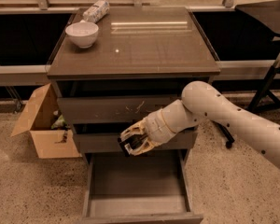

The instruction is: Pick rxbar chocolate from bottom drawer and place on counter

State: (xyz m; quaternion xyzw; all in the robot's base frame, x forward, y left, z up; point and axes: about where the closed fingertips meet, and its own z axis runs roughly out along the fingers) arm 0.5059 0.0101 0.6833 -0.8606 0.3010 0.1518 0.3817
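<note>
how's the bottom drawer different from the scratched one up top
The dark grey-brown bottom drawer is pulled right out, its inside showing; the scratched top drawer is partly open. The top drawer's front bears white scratches; the bottom drawer's front edge looks plain. Both share the dark finish. The gripper hangs between them, before the middle drawer, shut on the black-wrapped rxbar chocolate.

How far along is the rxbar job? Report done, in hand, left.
Done: bottom drawer open, rxbar chocolate out of it. In hand: gripper holds the bar above the drawer. Left: raise it and set it on the counter.
</note>
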